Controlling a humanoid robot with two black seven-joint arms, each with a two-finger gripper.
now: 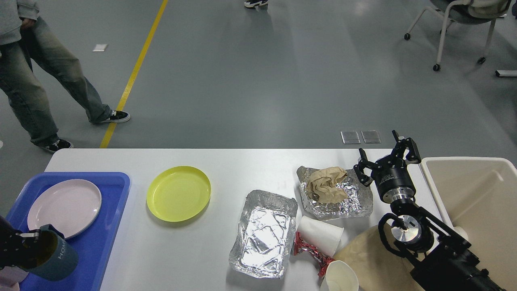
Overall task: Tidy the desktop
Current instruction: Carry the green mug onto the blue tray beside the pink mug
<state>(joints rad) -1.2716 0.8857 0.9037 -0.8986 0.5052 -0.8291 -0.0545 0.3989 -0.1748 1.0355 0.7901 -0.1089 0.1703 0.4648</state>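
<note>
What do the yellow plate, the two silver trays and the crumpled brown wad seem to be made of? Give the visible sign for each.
Yellow plate: probably plastic, uniform colour with a soft sheen.
Near silver tray and far silver tray: aluminium foil, shiny and creased.
Brown wad: likely paper, matte with sharp crumples.

Right hand [383,155] raised, fingers spread

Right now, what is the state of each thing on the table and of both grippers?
Pink plate: upright, in blue tray.
Yellow plate: upright, empty.
Mug: tilted, held by left gripper.
Near foil tray: empty.
Far foil tray: holds crumpled paper.
Cup: on its side.
Right gripper: open, empty.
</note>
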